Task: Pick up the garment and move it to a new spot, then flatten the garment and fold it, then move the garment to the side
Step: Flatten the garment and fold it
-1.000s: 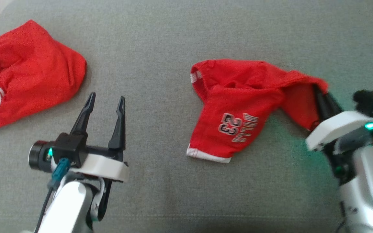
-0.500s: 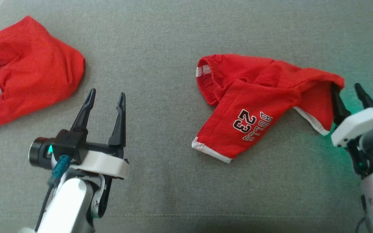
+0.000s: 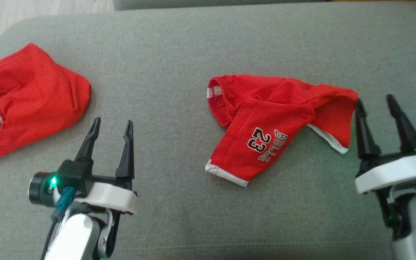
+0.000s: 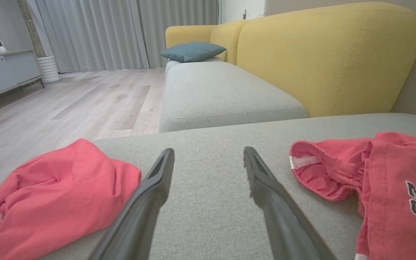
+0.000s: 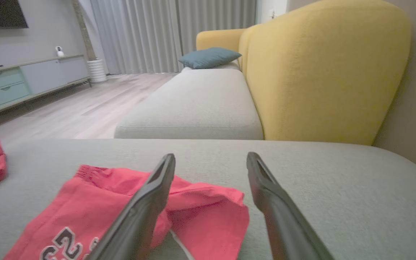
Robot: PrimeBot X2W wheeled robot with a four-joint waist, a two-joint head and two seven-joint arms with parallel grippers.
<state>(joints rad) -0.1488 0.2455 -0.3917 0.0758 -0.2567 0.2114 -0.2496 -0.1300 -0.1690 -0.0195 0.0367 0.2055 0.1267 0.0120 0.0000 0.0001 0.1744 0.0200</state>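
Red shorts lie crumpled on the grey sofa; right hand spread empty just beside them, left hand spread empty too.

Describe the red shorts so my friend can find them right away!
Start at the grey cushion. The shorts lie on its right part, next to the right end effector. Unlike the other red garment at the left, they have BULLS 23 printed on them.
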